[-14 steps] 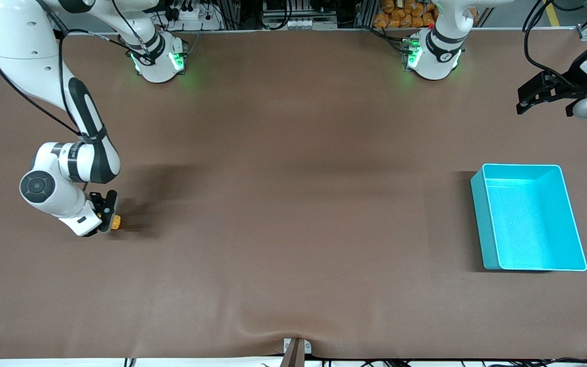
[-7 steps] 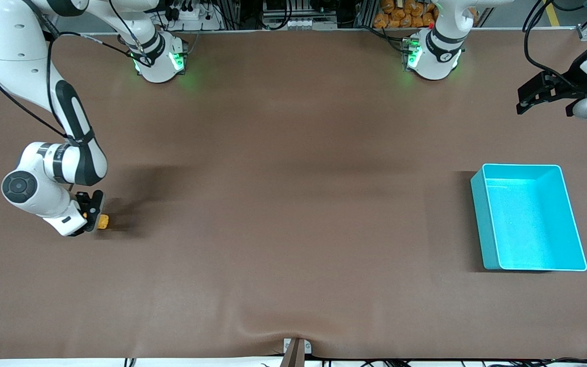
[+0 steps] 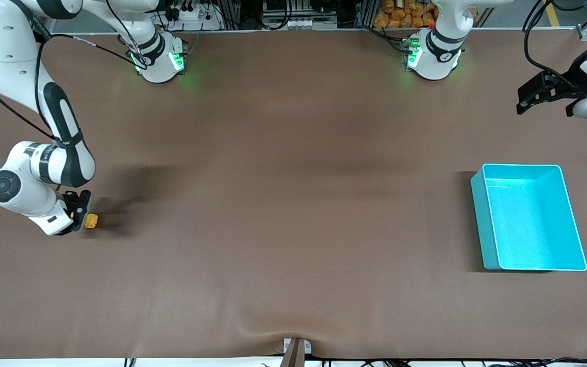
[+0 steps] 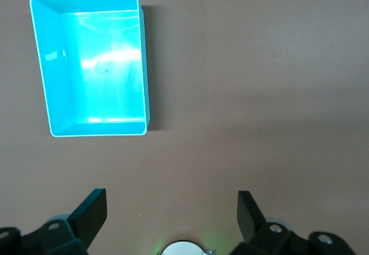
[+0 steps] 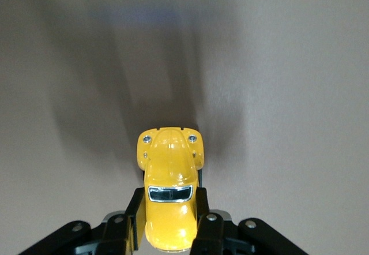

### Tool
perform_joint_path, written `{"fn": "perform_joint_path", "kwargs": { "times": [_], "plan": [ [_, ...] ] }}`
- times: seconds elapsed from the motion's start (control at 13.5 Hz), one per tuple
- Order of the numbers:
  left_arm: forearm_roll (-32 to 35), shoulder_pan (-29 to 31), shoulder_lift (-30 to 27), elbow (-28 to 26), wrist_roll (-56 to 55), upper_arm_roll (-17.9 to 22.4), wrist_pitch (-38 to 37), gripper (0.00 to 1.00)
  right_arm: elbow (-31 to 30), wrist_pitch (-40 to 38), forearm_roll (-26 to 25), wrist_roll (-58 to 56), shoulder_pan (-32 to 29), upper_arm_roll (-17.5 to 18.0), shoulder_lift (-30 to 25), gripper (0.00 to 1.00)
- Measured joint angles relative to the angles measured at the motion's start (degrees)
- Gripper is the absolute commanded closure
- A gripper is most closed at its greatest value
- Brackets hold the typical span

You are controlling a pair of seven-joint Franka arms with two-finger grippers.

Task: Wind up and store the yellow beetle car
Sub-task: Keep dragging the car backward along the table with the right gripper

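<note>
The yellow beetle car is a tiny rounded toy on the brown table at the right arm's end. My right gripper is shut on it, low at the table. In the right wrist view the car sits between the two black fingers, which press its sides. The turquoise bin stands at the left arm's end; it also shows in the left wrist view. My left gripper waits high over the table's edge, past the bin; in its wrist view the fingers stand wide apart and empty.
The brown table cover has a small raised wrinkle near its front edge. The two arm bases stand along the edge farthest from the front camera.
My right gripper has slid with the yellow car toward the right arm's end of the table, along the surface. The left arm and the bin have not moved.
</note>
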Motion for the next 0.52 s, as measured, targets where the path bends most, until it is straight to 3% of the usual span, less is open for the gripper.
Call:
{"fn": "perform_joint_path", "kwargs": {
  "times": [0.52],
  "plan": [
    [0.0,0.0,0.0,0.0,0.0,0.0,0.0,0.00,0.7,0.1,0.1,-1.1,-2.5,0.0,0.5,0.78]
  ]
}}
